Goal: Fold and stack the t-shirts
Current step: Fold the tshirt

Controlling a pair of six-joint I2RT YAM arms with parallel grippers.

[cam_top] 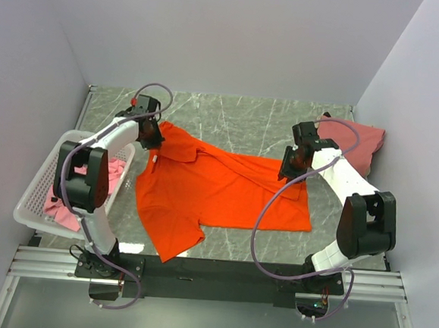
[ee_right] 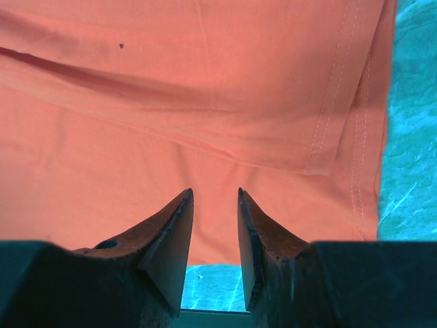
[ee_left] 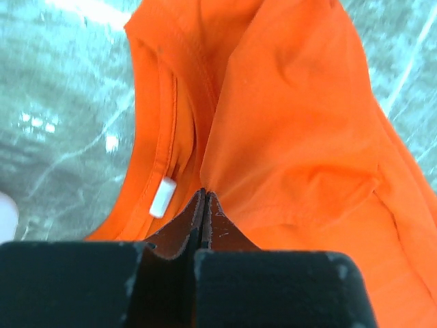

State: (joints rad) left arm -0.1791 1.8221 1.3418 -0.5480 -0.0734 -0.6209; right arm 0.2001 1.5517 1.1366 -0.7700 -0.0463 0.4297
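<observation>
**Orange t-shirt** (cam_top: 217,190): You have it lying open on the worktop (cam_top: 246,120), roughly central between the two arms. The collar end is toward the left arm and the hem toward the right. One sleeve reaches toward the near edge. Its collar (ee_left: 167,102) carries a small white label (ee_left: 162,197) on the inside.

**Left end effector** (ee_left: 203,198): You see its jaws pressed together on a raised fold of the orange cloth, just beside the collar.

**Right end effector** (ee_right: 215,205): Its jaws stand partway apart over the stitched hem at the shirt's right edge. The fingers (ee_right: 171,225) do not touch the cloth.

**Salmon-pink t-shirt** (cam_top: 358,141): It is folded at the far right corner of the worktop, behind the right arm and apart from the orange one.

**Lighter pink t-shirt** (cam_top: 112,172): You find it crumpled inside the basket.

**Basket** (cam_top: 39,188): White perforated plastic, at the left edge of the worktop beside the left arm.
</observation>
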